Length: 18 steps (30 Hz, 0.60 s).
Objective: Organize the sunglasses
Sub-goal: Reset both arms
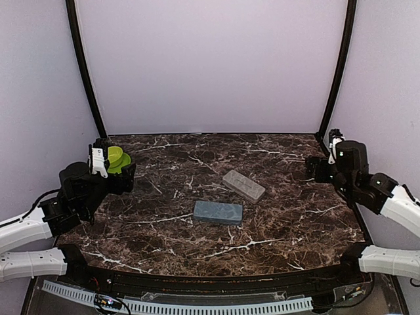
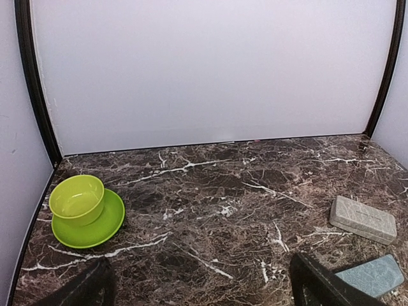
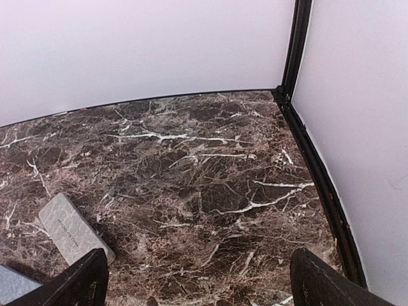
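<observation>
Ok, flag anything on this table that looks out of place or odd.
Nothing is spilled or damaged. The lime-green bowl on its saucer at the far left is the odd item here. The grey case and blue-grey case lie closed mid-table, skewed to each other, and no sunglasses are in view.

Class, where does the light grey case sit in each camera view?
Top external: the light grey case just right of centre.
Left wrist: the case at the right edge, low.
Right wrist: the case lower left.
Shared landmark: the blue-grey case lying beside it.
</observation>
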{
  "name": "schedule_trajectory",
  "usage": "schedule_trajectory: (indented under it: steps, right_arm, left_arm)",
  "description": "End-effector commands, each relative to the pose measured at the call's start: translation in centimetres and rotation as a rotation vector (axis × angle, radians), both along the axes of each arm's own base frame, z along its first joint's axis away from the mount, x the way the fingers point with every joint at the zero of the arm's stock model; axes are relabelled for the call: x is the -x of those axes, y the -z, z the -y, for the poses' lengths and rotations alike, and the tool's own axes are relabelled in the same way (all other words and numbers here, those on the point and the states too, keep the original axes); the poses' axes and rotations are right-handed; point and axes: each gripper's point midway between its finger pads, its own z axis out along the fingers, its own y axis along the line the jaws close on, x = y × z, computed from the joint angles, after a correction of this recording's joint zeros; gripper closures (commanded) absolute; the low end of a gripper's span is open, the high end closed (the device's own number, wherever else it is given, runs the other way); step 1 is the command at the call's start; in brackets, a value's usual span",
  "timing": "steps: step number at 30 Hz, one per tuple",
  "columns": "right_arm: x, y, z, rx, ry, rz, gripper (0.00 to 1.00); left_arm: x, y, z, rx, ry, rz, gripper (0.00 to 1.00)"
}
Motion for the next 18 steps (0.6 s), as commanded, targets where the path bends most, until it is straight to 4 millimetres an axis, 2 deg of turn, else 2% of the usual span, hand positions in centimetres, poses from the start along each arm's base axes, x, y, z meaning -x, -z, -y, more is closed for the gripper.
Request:
schedule_trajectory:
  steps: [1, 18]
  right_arm:
    - [0.29, -2.13, 0.91, -0.023, 0.027, 0.099, 0.0]
    - [0.19, -2.13, 0.99, -0.014, 0.033, 0.094, 0.0]
  left_arm:
    - [0.36, -0.48, -0.81, 0.017, -0.021, 0.038, 0.03]
    - [0.31, -0.17, -1.2, 0.001, -0.045, 0.015, 0.04]
